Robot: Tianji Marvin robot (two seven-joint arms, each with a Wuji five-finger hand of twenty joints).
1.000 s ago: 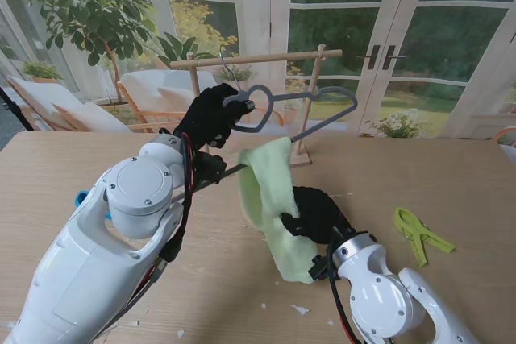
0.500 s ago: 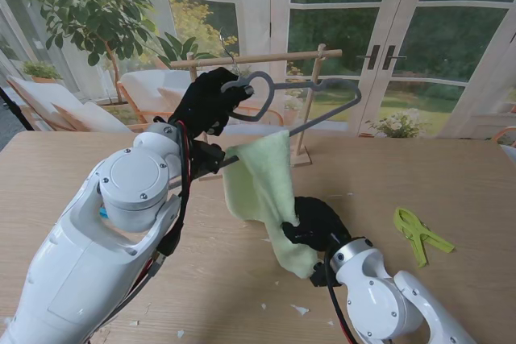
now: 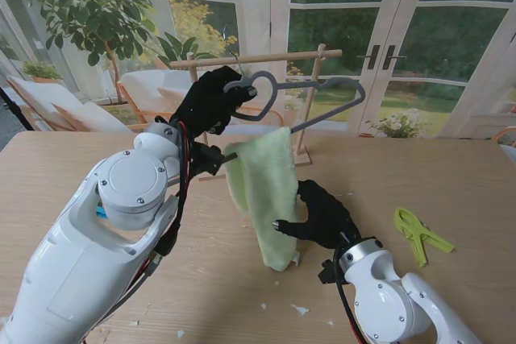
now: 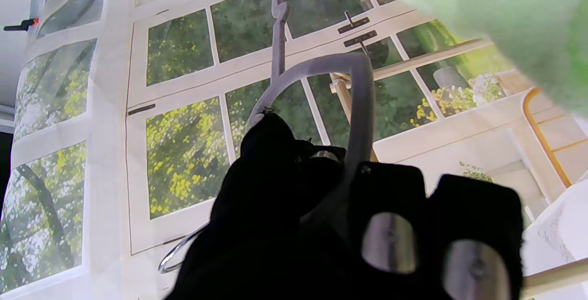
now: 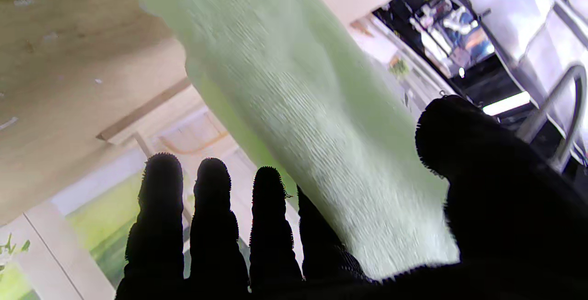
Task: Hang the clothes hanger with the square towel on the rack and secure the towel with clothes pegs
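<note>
over the pale wooden table (image 3: 451, 175), before glass garden doors (image 3: 379, 38), the left hand (image 3: 211, 102) grips the grey hanger (image 3: 310, 90) just near the rack (image 3: 258, 59), its green towel (image 3: 266, 191) hanging beside the spread, empty right hand (image 3: 326, 215), with a green peg (image 3: 419, 233) lying right.

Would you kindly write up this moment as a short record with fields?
left hand: shut on the grey plastic clothes hanger, held up near the wooden rack
towel: pale green square towel draped over the hanger's lower bar
right hand: fingers spread, at the towel's lower part
peg: green clothes peg lying on the wooden table, right side
</note>
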